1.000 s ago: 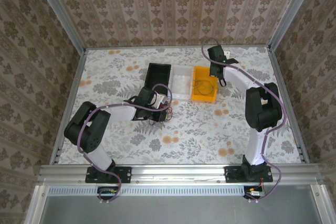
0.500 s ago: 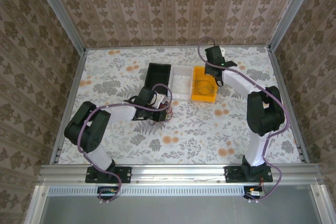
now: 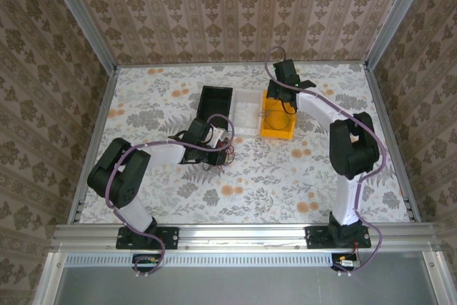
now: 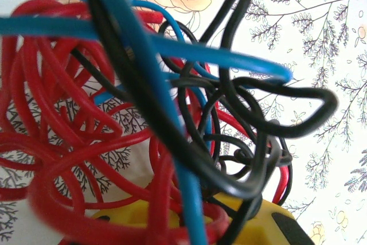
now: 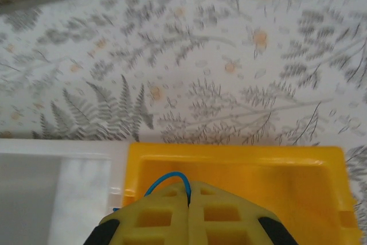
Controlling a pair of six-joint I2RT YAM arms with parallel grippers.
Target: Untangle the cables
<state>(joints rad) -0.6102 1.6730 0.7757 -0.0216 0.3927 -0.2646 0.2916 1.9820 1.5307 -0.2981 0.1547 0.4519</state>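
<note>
Right arm [image 3: 318, 108] leftward, cable [image 5: 170, 175] between jaws

text: none readable | labels, brands: none legible | numbers, signs: none legible | tabletop [image 3: 250, 176]: floral print, no lettering | cables [image 4: 123, 55]: plain red, blue and black sheaths, no markings to read | wallpaper [image 3: 214, 12]: repeating ornament, no words
</note>
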